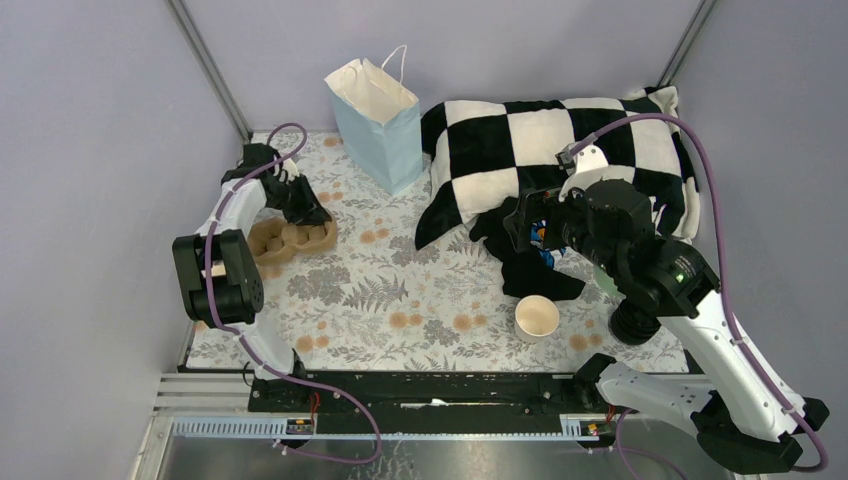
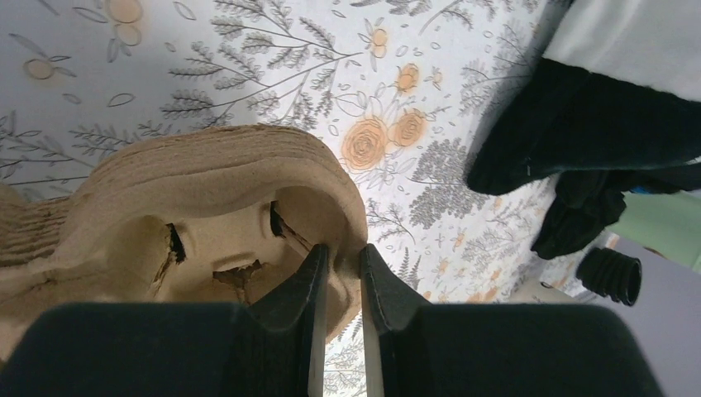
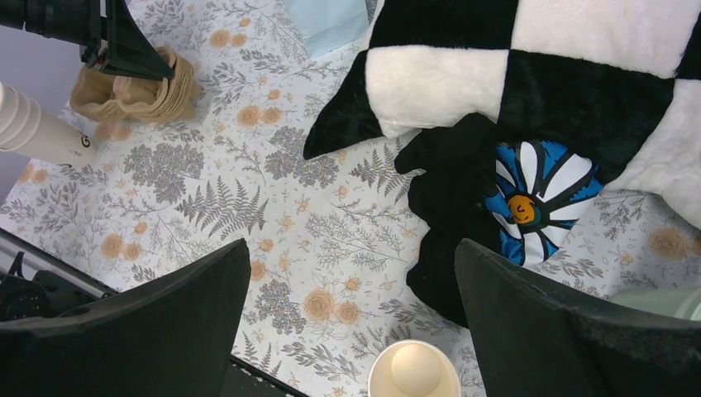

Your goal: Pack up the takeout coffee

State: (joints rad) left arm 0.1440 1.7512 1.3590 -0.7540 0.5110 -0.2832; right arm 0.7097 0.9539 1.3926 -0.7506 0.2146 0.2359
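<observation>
The takeout coffee is a lidless cream-white paper cup (image 1: 537,318) standing upright on the floral tablecloth; in the right wrist view the cup (image 3: 413,370) sits at the bottom edge. My right gripper (image 3: 351,248) hangs open above and just beyond it, with nothing between its fingers. At the far left, my left gripper (image 2: 340,252) is shut on the rim of a brown cardboard cup carrier (image 2: 207,190), one finger inside a pocket and one outside. From above, the carrier (image 1: 292,238) lies under the left gripper (image 1: 305,210).
A light-blue paper bag (image 1: 375,120) stands open at the back. A black-and-white checkered pillow (image 1: 560,140) and black cloth (image 1: 535,265) fill the right back. A stack of black lids (image 1: 632,325) stands right of the cup. A stack of cream cups (image 3: 37,132) lies at the left.
</observation>
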